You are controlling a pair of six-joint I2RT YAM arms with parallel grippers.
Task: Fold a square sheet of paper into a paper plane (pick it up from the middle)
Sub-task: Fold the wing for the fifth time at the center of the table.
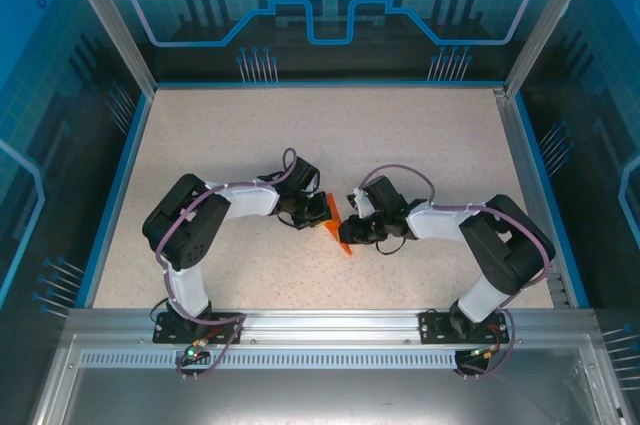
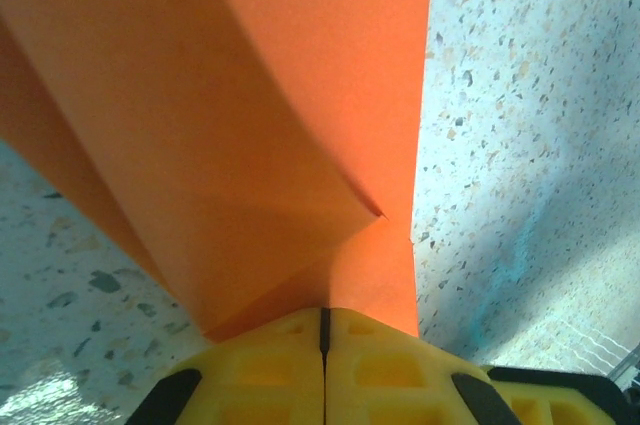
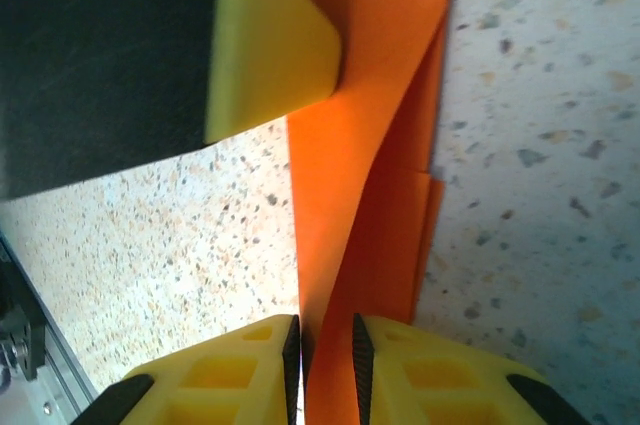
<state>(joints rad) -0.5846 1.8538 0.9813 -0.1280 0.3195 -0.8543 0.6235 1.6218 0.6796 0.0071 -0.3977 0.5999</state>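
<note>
Your left gripper (image 2: 323,317) is clamped tight on the folded, creased orange paper (image 2: 250,125). Your right gripper (image 3: 326,330) stands narrowly parted around its edge.

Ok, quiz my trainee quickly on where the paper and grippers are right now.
1. True or false: the left gripper is shut on the orange paper.
2. Where is the paper? A) between the two grippers, around the middle of the table; B) lying flat at the far edge; C) in the far left corner.
3. Fill in: a narrow gap with paper running through it shows between the fingers of the ___ gripper.

Key: 1 true. 2 A. 3 right, meaning the right gripper.
</note>
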